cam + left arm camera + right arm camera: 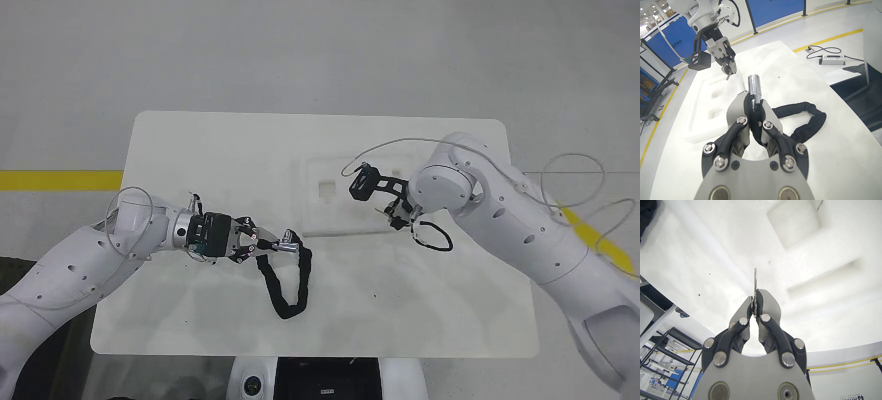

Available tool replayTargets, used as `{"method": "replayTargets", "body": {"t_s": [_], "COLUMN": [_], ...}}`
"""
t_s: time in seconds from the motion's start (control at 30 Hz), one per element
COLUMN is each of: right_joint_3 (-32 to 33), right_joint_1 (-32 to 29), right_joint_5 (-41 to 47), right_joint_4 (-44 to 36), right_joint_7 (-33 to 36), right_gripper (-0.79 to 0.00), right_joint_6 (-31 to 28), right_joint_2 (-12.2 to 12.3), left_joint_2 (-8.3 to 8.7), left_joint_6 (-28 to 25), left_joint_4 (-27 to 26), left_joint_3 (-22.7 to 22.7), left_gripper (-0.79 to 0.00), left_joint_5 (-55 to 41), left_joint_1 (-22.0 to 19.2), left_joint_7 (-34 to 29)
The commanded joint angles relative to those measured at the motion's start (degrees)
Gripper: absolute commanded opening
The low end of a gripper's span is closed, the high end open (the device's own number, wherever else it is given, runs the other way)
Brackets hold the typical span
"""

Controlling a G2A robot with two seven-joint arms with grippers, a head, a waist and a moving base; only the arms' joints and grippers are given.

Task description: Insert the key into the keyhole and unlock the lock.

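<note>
Slim silver key (755, 281), well apart from black-sleeved chain lock (817, 115).

The smooth white rectangular desk (200, 300) is plain, with a few small dark specks. On it, the moulded foam tray (312, 215) is the same white, its recesses shaded pale grey. The black fabric-sleeved chain lock (797, 108) is matt black along its loop and ends in a mirror-bright chrome cylinder (754, 85). The thin flat metal key (755, 281) is plain silver. The left claw (751, 99) and right claw (754, 294) have light grey fingers, black linkage bars and shiny silver screw heads. Beside the desk the floor (300, 50) is pale grey with a yellow stripe (60, 180); beyond the desk stand blue panels (772, 11), finely dotted.
</note>
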Motion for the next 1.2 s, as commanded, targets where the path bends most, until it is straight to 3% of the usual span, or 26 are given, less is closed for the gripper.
{"method": "replayTargets", "body": {"t_s": [0.0, 0.47, 0.73, 1.17], "right_joint_3": [0.09, 2.29, 4.47, 8.76], "right_joint_1": [-0.21, -2.24, -3.98, -7.73], "right_joint_5": [-0.06, 1.62, 2.6, 4.51], "right_joint_4": [0.34, 1.74, 1.69, 0.34], "right_joint_7": [-0.6, -3.46, -4.84, -7.77], "right_gripper": [-0.785, -0.723, -0.631, -0.665], "right_joint_6": [-0.31, -2.13, -3.13, -4.6], "right_joint_2": [-0.04, 0.35, 1.13, 2.77], "left_joint_2": [0.0, 0.0, 0.0, 0.0], "left_joint_6": [0.0, 0.0, 0.0, 0.0], "left_joint_4": [0.0, 0.0, 0.0, 0.0], "left_joint_3": [0.0, 0.0, 0.0, 0.0], "left_gripper": [-0.785, -0.785, -0.785, -0.785], "left_joint_5": [0.0, 0.0, 0.0, 0.0], "left_joint_1": [0.0, 0.0, 0.0, 0.0], "left_joint_7": [0.0, 0.0, 0.0, 0.0]}}
